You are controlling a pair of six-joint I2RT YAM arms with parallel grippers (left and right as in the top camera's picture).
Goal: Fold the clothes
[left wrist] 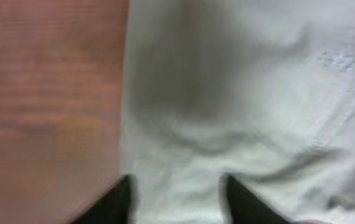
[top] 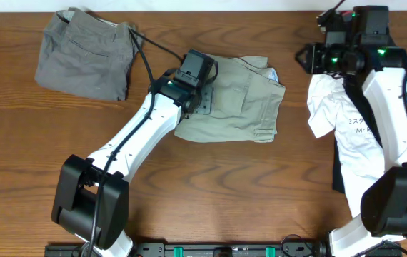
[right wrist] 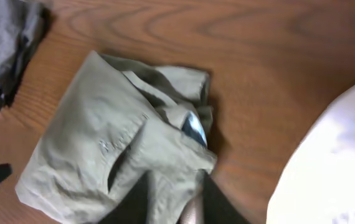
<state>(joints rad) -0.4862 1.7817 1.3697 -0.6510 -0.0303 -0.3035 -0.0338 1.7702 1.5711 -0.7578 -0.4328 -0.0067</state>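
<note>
Shorts point(top: 243, 103) lying folded, long axis running 9-to-3 o'clock, pale lining point(top: 273, 73) showing at 2 o'clock. Left gripper point(left wrist: 177, 202) fingers standing apart over cloth; right gripper point(right wrist: 187, 208) fingers: slightly apart.

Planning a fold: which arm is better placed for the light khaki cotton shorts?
Likely the left gripper: it is over the light khaki shorts; the right gripper hangs by the white T-shirt.

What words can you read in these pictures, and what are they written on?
"ミスタ": on the white T-shirt, overhead view; the rest is hidden by the right arm.
"Mr R": on the line below on the same shirt, small; it is cut off there too.
khaki shorts: no writing that can be read.
grey shorts: no writing that can be read.
Both wrist views: no words showing.
</note>
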